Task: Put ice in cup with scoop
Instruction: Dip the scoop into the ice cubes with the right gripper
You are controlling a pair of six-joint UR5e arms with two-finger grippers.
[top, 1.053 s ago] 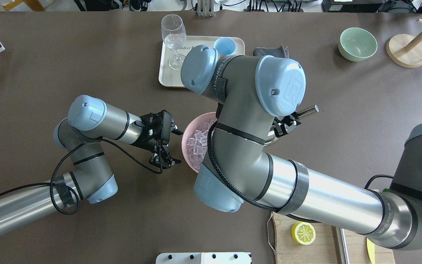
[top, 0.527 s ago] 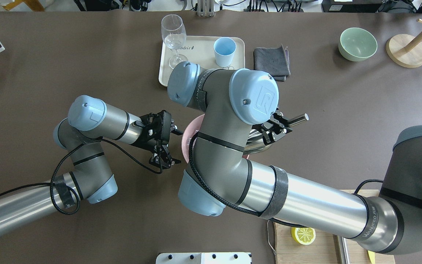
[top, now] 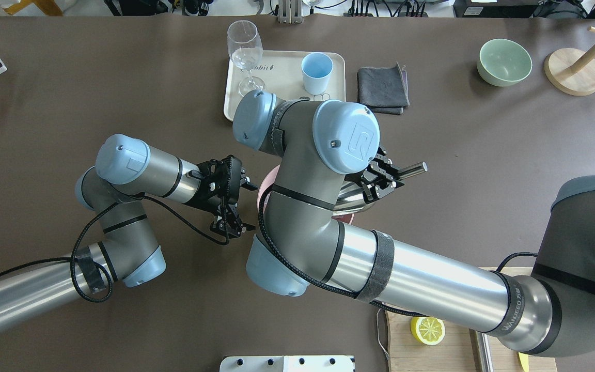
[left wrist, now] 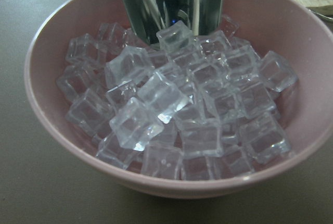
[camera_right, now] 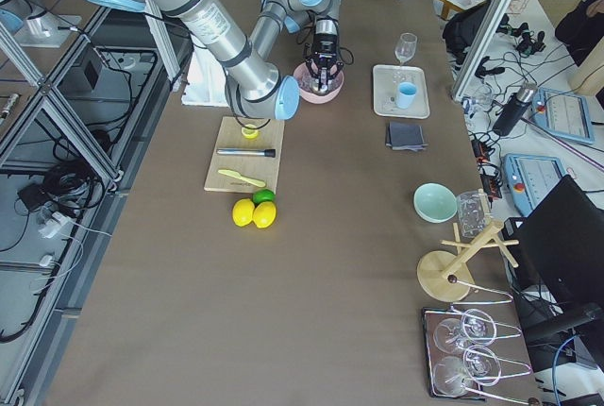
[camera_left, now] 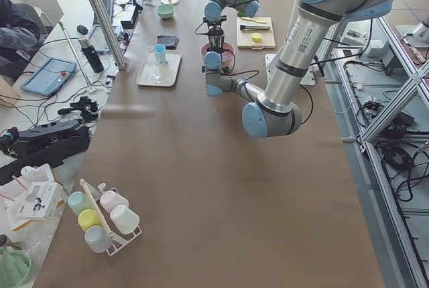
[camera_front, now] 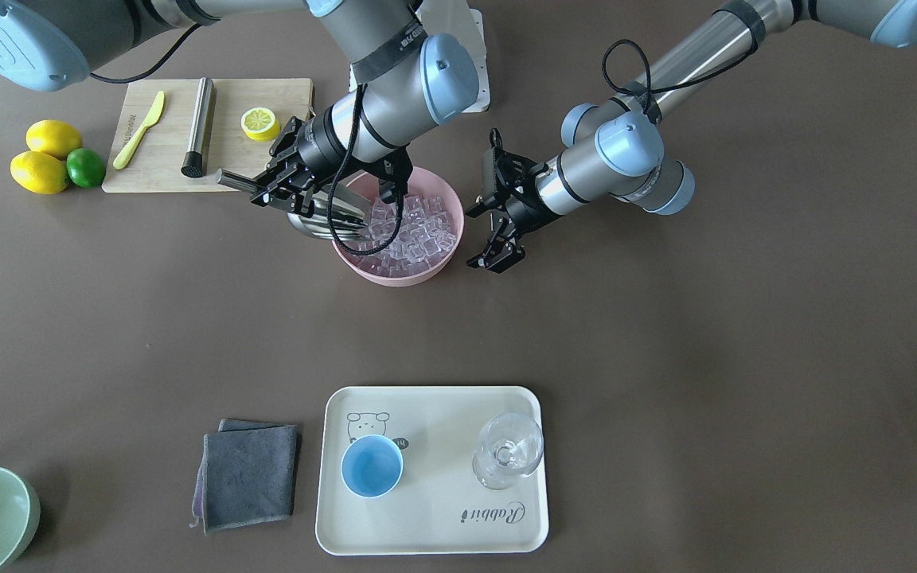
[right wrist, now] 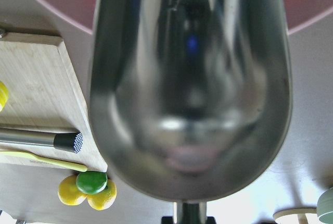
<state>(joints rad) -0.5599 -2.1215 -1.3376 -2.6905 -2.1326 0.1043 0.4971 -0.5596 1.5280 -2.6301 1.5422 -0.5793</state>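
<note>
1. Right jaws are clamped on the thin handle of the scoop, just outside the pink bowl on its cutting-board side. Gripping that far back leaves the trough free to dig.
2. Left jaws are spread wide and hold nothing. They sit just beside the pink bowl on the side opposite the scoop, not touching the rim. My guess is they're placed there to brace the bowl if the scoop's push slides it.
3. The scoop is tilted mouth-up over the bowl's rim, with its front edge down among the cubes. The left wrist view shows steel buried in the pile. No cube shows in the trough in the right wrist view, so I judge it not yet loaded.
4. The ice is all in the pink bowl, heaped close to the rim.
5. The cup stands upright and empty on the tray, well apart from the pink bowl, across the desk on the side away from my base. The stemmed glass is next to it on the same tray and is the wrong target.
6. The step in hand is the dig, so the task is at an early stage. The next move calls for driving under the cubes and levelling the trough before lifting. Risks are slick cubes rolling off or the bowl skidding.
</note>
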